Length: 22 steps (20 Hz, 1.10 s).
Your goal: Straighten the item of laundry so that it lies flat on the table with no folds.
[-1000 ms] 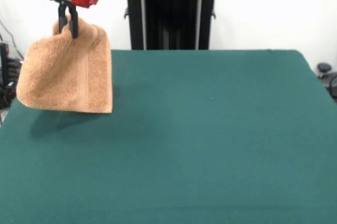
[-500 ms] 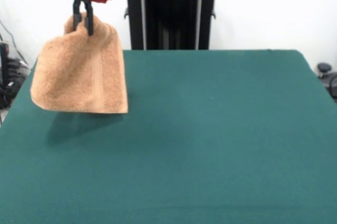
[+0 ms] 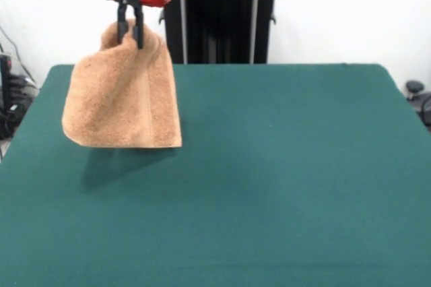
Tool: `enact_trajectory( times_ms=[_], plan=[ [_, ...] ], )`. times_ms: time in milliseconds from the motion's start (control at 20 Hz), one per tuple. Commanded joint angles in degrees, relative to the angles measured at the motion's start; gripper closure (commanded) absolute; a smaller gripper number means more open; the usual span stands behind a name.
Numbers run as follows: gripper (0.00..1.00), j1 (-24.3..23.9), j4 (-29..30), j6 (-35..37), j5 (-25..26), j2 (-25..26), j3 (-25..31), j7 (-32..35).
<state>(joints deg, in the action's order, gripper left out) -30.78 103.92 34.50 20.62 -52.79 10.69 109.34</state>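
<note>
towel hangs in air, pinched at top edge, draping down in loose folds; woven band runs vertically near right side. lower hem clear of table, shadow on felt below, over table's left part in front view. gripper closed on towel's upper bunch, fingers narrow, red wrist above. task judged at early-to-middle stage: towel lifted, not laid out. nothing flat yet. left to do: lower, drag or spread onto table, release, smooth any folds.
</note>
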Motion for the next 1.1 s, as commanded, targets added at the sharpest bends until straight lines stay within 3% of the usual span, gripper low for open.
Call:
enact_trajectory(
  times_ms=[50, 550, 1100],
  plan=[
    [1.00, 5.2, 4.3, -2.4, -2.4, 5.2, 4.6, 5.2],
    [1.00, 12.3, 2.1, -6.2, -6.5, 9.1, 1.1, 12.9],
    [1.00, 22.2, 0.3, -9.2, -14.7, 12.8, -3.6, 20.1]
  ],
)
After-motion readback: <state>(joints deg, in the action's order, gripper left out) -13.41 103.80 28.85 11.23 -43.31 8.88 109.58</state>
